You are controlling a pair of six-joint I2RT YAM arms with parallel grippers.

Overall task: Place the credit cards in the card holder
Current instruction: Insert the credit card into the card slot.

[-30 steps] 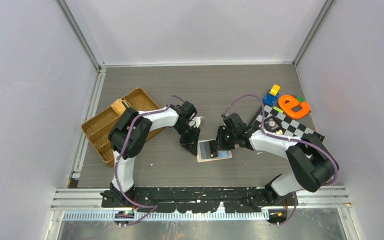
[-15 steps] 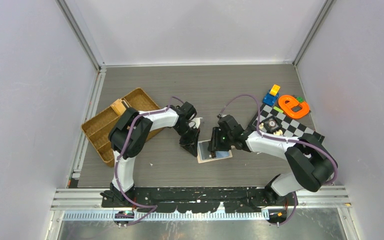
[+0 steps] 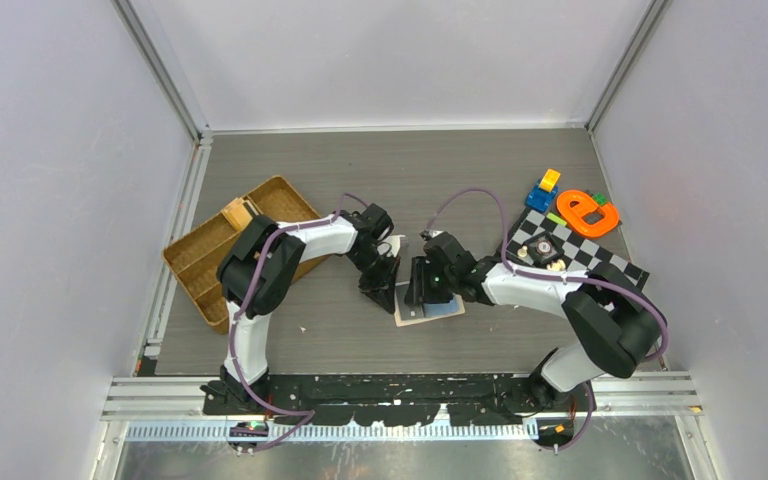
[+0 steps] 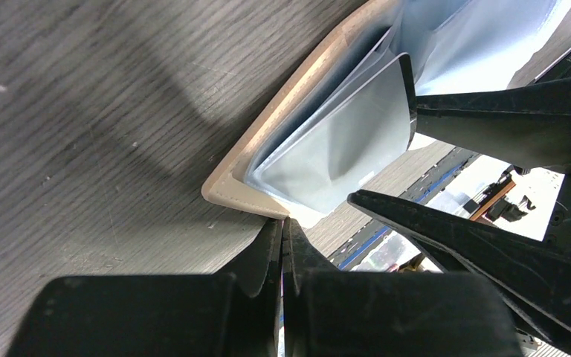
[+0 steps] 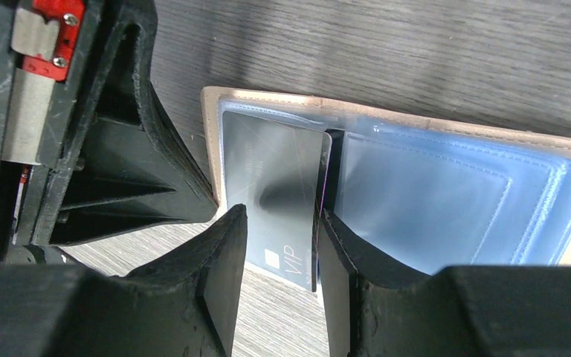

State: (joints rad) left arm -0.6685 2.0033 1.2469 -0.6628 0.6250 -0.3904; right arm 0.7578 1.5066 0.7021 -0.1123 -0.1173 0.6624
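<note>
Looking down from the top camera, I see a dark wood-grain table [image 3: 380, 170] boxed in by pale walls, a wicker tray [image 3: 200, 262] at its left. Mid-table lies the open card holder [image 5: 446, 201] — my right gripper [image 5: 281, 245], fingers parted, straddles a grey-silver card [image 5: 271, 186] over its pale pockets. My left gripper [image 4: 320, 204], closed, presses the holder's near corner.

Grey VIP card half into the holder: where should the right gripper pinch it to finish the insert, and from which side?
Judging from the right wrist view: grip the grey card by its bare "VIP" end, coming from the open side of the card holder. The other end already sits under a clear pocket, so only that end protrudes. The right gripper straddles it there.
</note>
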